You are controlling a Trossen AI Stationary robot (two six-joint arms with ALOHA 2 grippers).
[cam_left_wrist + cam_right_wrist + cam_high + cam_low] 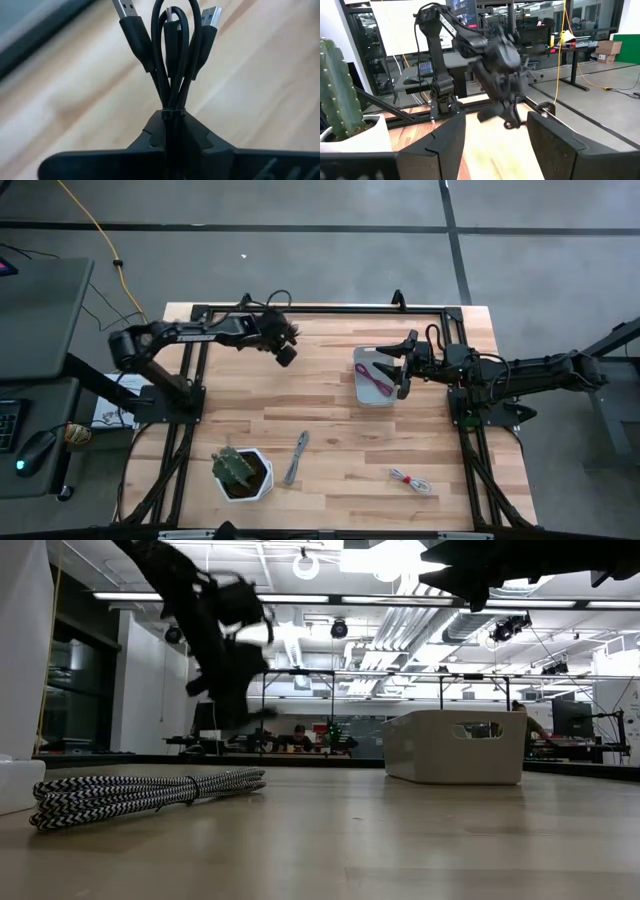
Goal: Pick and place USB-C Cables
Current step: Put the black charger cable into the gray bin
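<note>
Left pincer (170, 120) clamped tight on the black cable (170, 45), lifted clear above the worktop (330, 430). Right pincer (404, 366) gapes wide and empty over the tray (372, 402), dark red cable (375, 377) inside.

L arm: reaching across table's far side, raised | L gripper (286, 354): fingers clamped on black cable (172, 55), off the table | R arm: stretched inward from right | R gripper (405, 367): fingers spread, nothing held

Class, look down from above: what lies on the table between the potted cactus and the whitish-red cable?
In the high view, the grey cable lies between the potted cactus and the whitish-red cable.
</note>
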